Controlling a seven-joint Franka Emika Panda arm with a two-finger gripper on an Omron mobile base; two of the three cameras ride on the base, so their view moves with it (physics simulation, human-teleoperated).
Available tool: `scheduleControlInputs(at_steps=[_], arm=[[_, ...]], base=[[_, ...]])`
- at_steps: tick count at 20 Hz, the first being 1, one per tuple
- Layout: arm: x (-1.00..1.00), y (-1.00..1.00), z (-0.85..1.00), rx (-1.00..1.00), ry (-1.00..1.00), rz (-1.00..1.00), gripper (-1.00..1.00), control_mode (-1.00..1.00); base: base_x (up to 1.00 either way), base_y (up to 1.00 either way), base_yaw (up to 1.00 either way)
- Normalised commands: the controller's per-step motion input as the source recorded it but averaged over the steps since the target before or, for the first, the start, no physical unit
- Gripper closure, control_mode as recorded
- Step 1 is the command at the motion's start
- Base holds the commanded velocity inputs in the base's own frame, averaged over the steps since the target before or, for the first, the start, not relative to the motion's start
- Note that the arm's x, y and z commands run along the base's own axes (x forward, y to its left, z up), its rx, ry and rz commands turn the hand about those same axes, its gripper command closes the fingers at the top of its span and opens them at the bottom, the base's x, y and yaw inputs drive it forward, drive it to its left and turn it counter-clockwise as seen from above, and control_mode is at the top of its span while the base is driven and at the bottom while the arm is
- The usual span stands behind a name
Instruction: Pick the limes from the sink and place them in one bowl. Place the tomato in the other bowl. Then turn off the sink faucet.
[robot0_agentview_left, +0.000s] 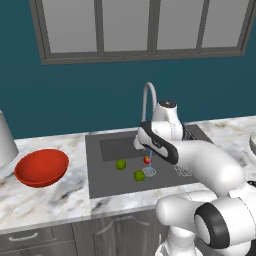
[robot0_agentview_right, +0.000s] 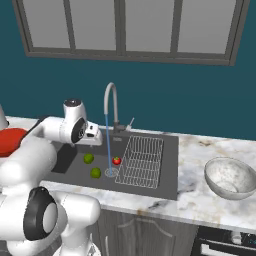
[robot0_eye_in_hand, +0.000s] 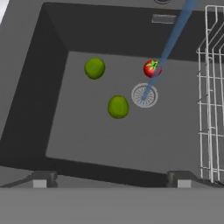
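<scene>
Pincer (robot0_eye_in_hand: 111, 179) released wide, hovering above the sink (robot0_eye_in_hand: 39, 83). Both limes (robot0_eye_in_hand: 117, 106) and the tomato (robot0_eye_in_hand: 152, 68) lie on the basin floor near the drain (robot0_eye_in_hand: 144, 95).

Risks: round fruit may roll from closing tips; water stream (robot0_eye_in_hand: 173, 39) runs just beside the tomato.

Open room left; wire rack (robot0_eye_in_hand: 212, 87) crowds the right.

The sink (robot0_agentview_right: 70, 165) is set in the desk (robot0_agentview_right: 200, 200), with the faucet (robot0_agentview_right: 111, 107) behind it. In it lie two limes (robot0_eye_in_hand: 95, 68) (robot0_eye_in_hand: 118, 106) left of the drain (robot0_eye_in_hand: 144, 95), the tomato (robot0_eye_in_hand: 152, 68) just behind the drain, and a wire rack (robot0_agentview_right: 142, 160) at the right. One bowl (robot0_agentview_left: 41, 167) sits on the desk left of the sink, the other bowl (robot0_agentview_right: 231, 177) on the right.
</scene>
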Motion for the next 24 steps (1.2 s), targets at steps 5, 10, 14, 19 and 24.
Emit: scheduleControlInputs(at_steps=[5, 10, 14, 19, 24], arm=[[0.24, 0.05, -0.42, -0.01, 0.01, -0.03, -1.00, -1.00], [0.25, 0.00, -0.52, -0.05, 0.00, -0.04, -1.00, -1.00], [0.18, 0.00, -0.41, -0.03, 0.00, -0.01, -1.00, -1.00], [0.19, 0.00, -0.33, 0.00, 0.02, 0.00, -1.00, -1.00], [0.23, 0.00, -0.30, 0.00, 0.08, 0.00, -1.00, -1.00]], base=[[0.00, 0.00, 0.00], [0.00, 0.00, 0.00], [0.00, 0.00, 0.00], [0.00, 0.00, 0.00], [0.00, 0.00, 0.00]])
